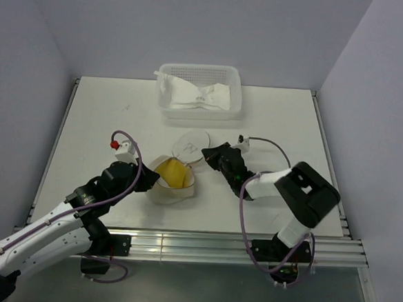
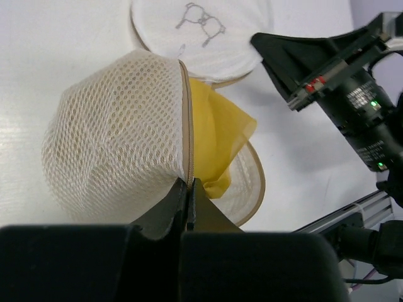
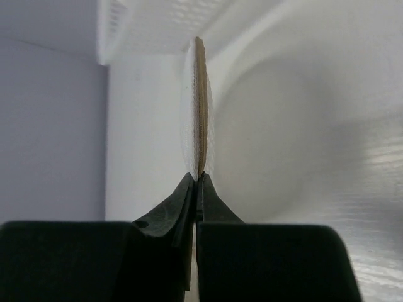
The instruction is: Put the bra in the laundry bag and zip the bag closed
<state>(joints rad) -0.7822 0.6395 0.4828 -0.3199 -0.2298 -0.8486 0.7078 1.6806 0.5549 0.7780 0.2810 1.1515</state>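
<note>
The laundry bag (image 1: 163, 191) lies open in the middle of the table, and the mustard-yellow bra (image 1: 173, 174) sits inside its mouth. In the left wrist view part of the bra (image 2: 217, 135) sticks out past the tan rim of the mesh bag (image 2: 113, 157). My left gripper (image 2: 189, 187) is shut on the bag's rim, at the bag's left side in the top view (image 1: 154, 180). The flat disc lid (image 1: 192, 143) with a small dark mark stands behind the bag. My right gripper (image 1: 206, 155) is shut on the lid's edge, which shows edge-on in the right wrist view (image 3: 199, 107).
A white perforated plastic basket (image 1: 235, 91) holding a white cloth (image 1: 195, 95) stands at the back centre. Side walls close in the table left and right. The right arm's body (image 2: 359, 107) lies close to the right of the bag.
</note>
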